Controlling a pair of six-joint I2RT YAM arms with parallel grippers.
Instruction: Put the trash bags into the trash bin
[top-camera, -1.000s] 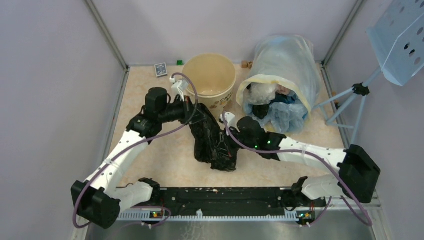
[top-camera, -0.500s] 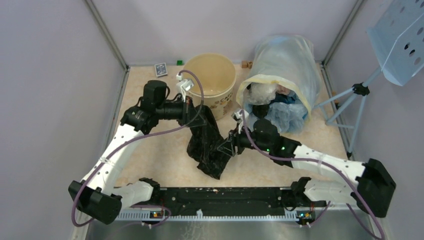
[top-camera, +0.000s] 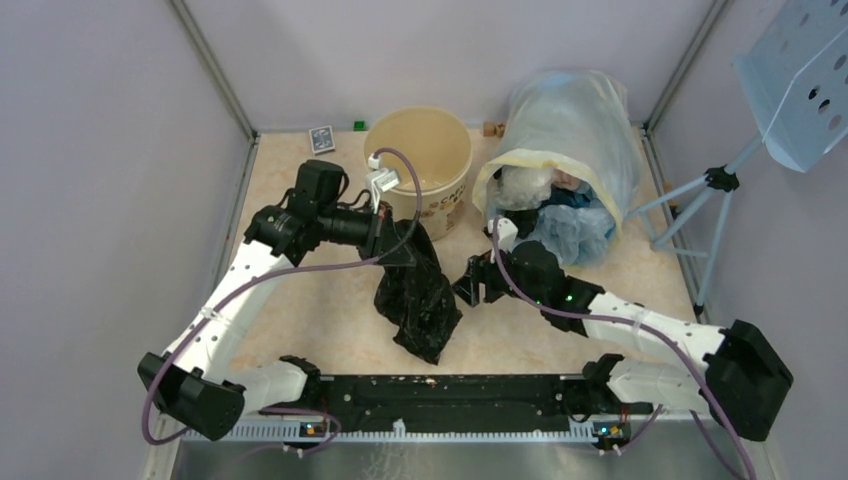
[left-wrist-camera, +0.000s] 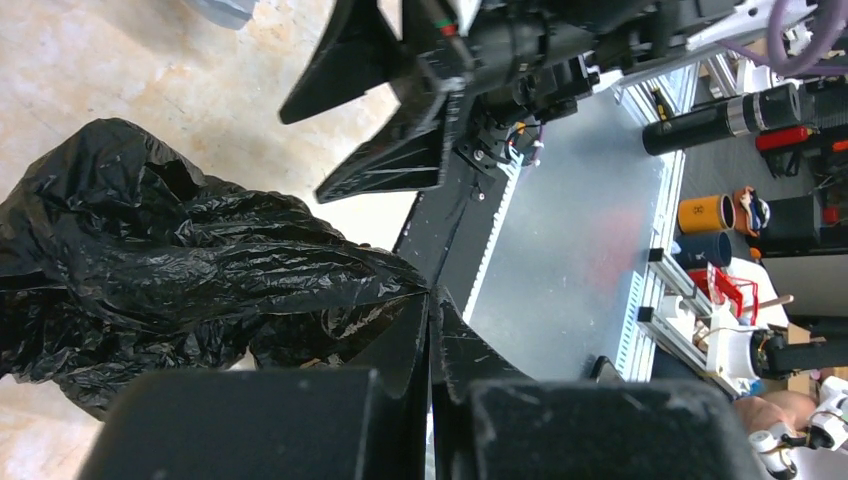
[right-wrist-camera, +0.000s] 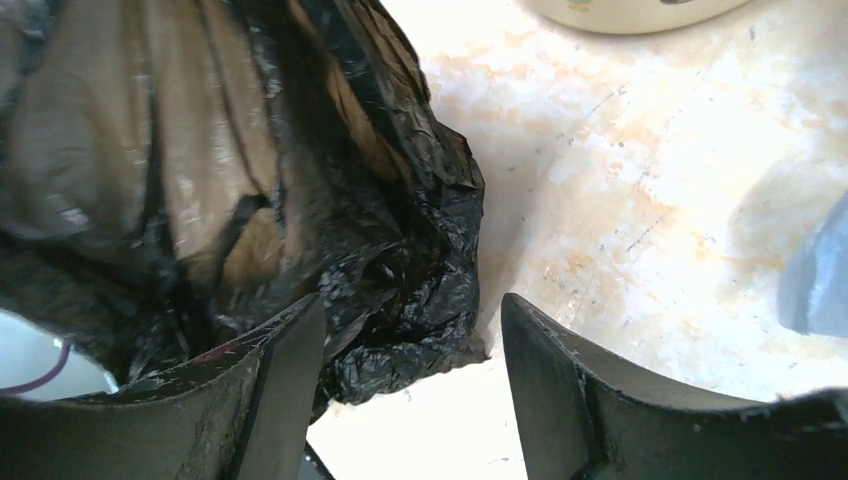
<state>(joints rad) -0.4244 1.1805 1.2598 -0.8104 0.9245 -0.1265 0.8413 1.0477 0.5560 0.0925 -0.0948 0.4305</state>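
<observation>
left claw (left-wrist-camera: 430, 305) pinched shut on black trash bag (top-camera: 420, 295); right claw (top-camera: 468, 286) wide open, empty, at bag's 3 o'clock.

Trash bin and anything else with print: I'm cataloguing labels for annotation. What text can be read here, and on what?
Trash bin: brown lettering on its side, too small and slanted to read.
Black trash bag: no print visible.
Blue-backed card: pattern only, nothing legible.
Orange cylinder, left wrist view: dark mark, too blurred to read.

A card box (top-camera: 321, 138) and a small green block (top-camera: 359, 125) lie near each other; a tripod (top-camera: 722, 180) stands at right.
</observation>
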